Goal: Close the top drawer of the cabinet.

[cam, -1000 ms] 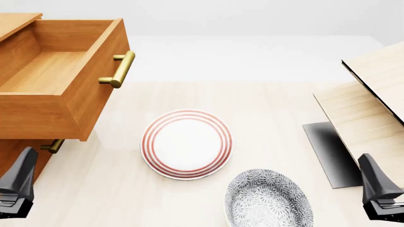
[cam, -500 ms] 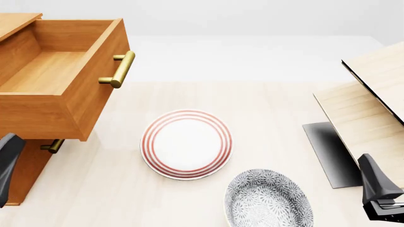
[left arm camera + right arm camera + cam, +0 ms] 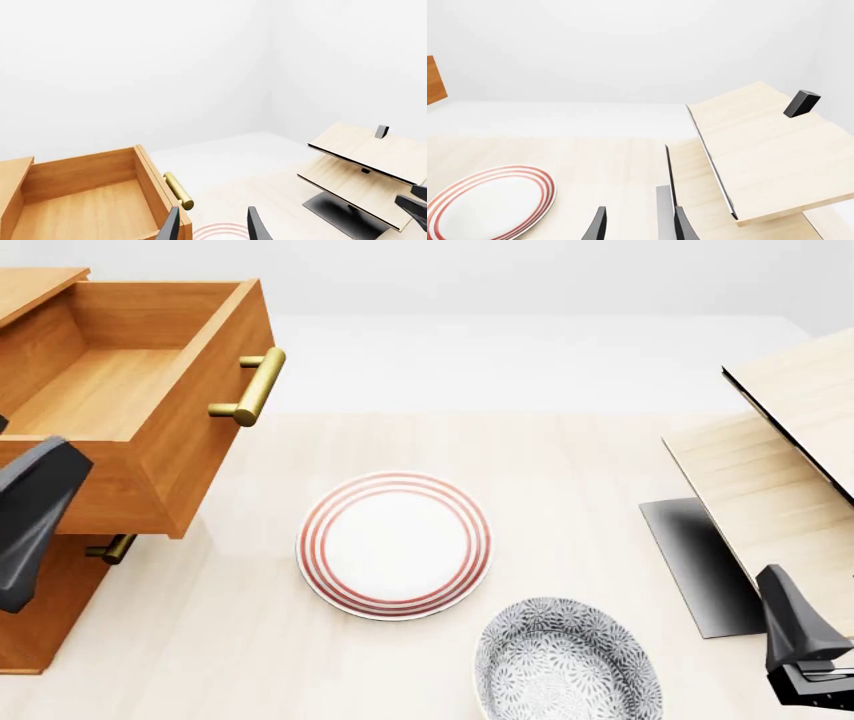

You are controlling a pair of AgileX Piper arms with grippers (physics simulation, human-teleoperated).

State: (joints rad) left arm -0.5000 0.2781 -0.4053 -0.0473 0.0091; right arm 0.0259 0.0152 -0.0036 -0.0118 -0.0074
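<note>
the top drawer (image 3: 134,400) stands pulled far out of the cabinet (image 3: 40,610) at the left of the worktop (image 3: 561,480), its empty box open to view and its brass handle (image 3: 254,386) facing toward the middle of the worktop. below it the lower drawer's handle (image 3: 114,548) peeks out. my left gripper (image 3: 210,227) is raised in front of the drawer's near side wall, its fingers parted with nothing between them; in my left wrist view the fingertips frame the drawer's front corner and the brass handle. my right gripper (image 3: 637,225) hangs low at the right edge, fingers apart and holding nothing, near the dark base of the pale slanted wooden structure (image 3: 787,460). a red-ringed white plate (image 3: 395,544) lies in the middle of the worktop, and a grey patterned bowl (image 3: 567,660) sits just beside it, nearer to me.
</note>
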